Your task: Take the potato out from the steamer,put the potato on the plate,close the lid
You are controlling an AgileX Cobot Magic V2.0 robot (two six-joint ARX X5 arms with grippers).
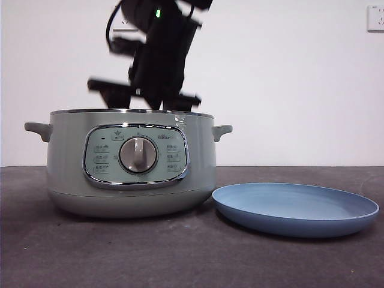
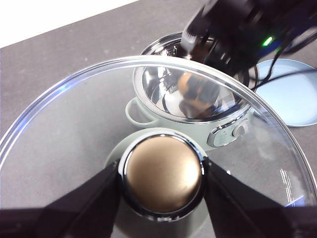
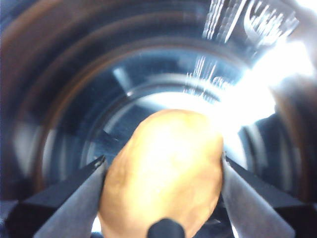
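Observation:
The pale green steamer (image 1: pixel 132 162) stands open at the left of the front view. My right gripper (image 3: pixel 162 159) is down inside it, shut on the brown-orange potato (image 3: pixel 163 173), just above the shiny inner pot. The right arm (image 1: pixel 157 60) comes into the pot from above. My left gripper (image 2: pixel 161 171) is shut on the knob (image 2: pixel 161 188) of the glass lid (image 2: pixel 74 114) and holds it high above the steamer (image 2: pixel 225 131). Through the glass the potato (image 2: pixel 185 84) shows inside the pot. The light blue plate (image 1: pixel 294 207) lies right of the steamer.
The dark table (image 1: pixel 180 258) runs in front of the steamer and plate. The plate (image 2: pixel 292 99) lies close beside the steamer's wall. A white wall stands behind, with a socket (image 1: pixel 375 18) at the top right.

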